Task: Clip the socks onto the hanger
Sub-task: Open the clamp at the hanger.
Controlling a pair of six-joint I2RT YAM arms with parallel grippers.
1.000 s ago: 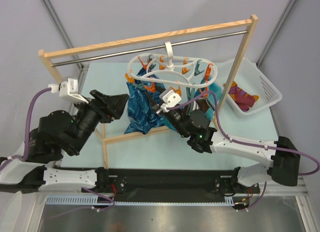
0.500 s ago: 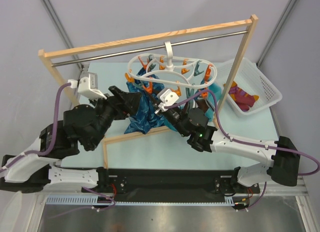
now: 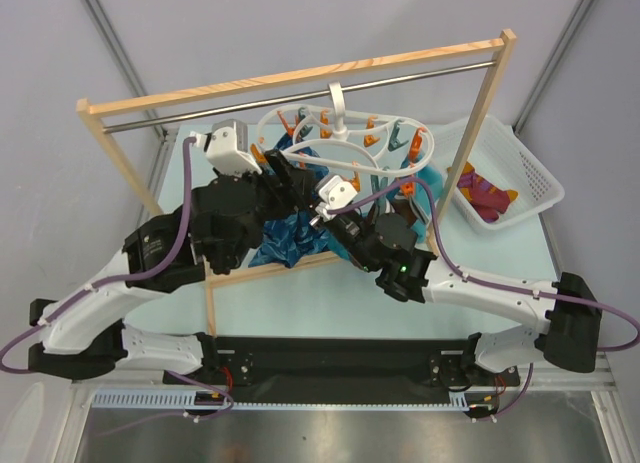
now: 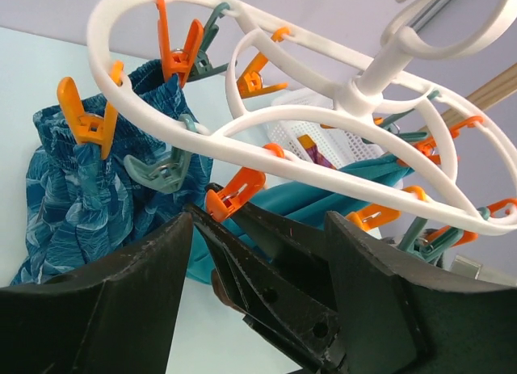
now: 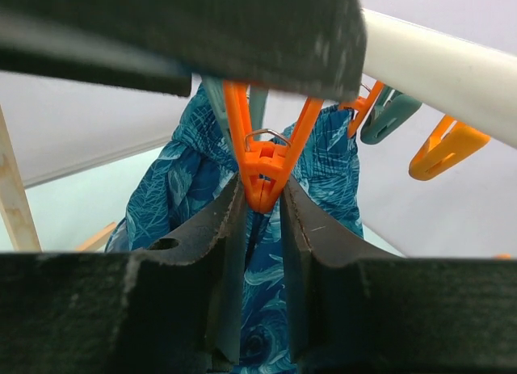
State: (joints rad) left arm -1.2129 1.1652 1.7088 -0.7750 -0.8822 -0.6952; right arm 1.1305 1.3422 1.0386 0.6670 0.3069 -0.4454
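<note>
Right wrist view: right claw is closed narrow on 1 orange clip of the hanger, the clip being pinched betw. both fingers. The white ring runs above & to the right of the claw. 1 blue patterned cloth hangs just behind the clip. Further right of the claw, 1 grey-teal clip & 2 more orange clips are seen.

Left wrist view: left claw is spread wide w/ nothing held. The hanger ring is above it, and the right claw's dark fingers sit betw. its two fingers, just under an orange clip. At least 6 orange & at least 3 grey-teal clips are counted here. Some are partly hidden, so the exact total can't be told.

Top external view: socks lie in 1 white basket, well apart to the right of both claws and not touching the hanger. Striped magenta-purple/orange fabric is seen, but the no. of socks can't be told. Counted: 1 hanger, hooked on the metal bar of 1 wooden rack; 2 claws; 1 basket on the surface.
</note>
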